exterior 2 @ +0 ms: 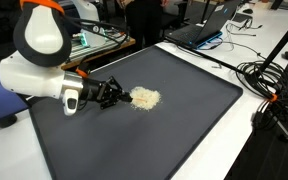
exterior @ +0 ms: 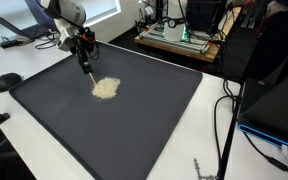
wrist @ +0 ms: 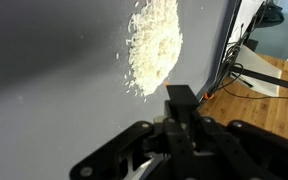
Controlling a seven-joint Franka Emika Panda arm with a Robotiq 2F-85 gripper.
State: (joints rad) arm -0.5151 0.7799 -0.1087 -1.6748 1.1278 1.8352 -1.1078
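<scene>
**Gripper shut on a stick, tips just short of grain pile**

The black Robotiq gripper [exterior: 87,66] is seen w/ jaws closed on a thin wooden stick. The stick is seen jutting out from the jaws. In the wrist view the closed tips [wrist: 181,98] are shown as one dark block.

A small pale heap of loose grains [exterior: 105,88] is found just ahead of the tips, near but not clearly touched. In the wrist view the heap [wrist: 154,45] is placed directly beyond the tips, w/ stray grains scattered at its near edge. In an exterior view the gripper [exterior 2: 121,96] is angled low toward the heap [exterior 2: 144,98].

Both are set over a large dark grey rectangular mat [exterior: 134,125], which is spread beneath and all around the tool. The mat is laid on a white tabletop [exterior: 212,125].

A black rounded object [exterior: 7,81] is seen off the mat, well behind the gripper. A tangle of black cables [exterior 2: 264,75] is seen well beyond the heap, past the mat's far edge.
</scene>
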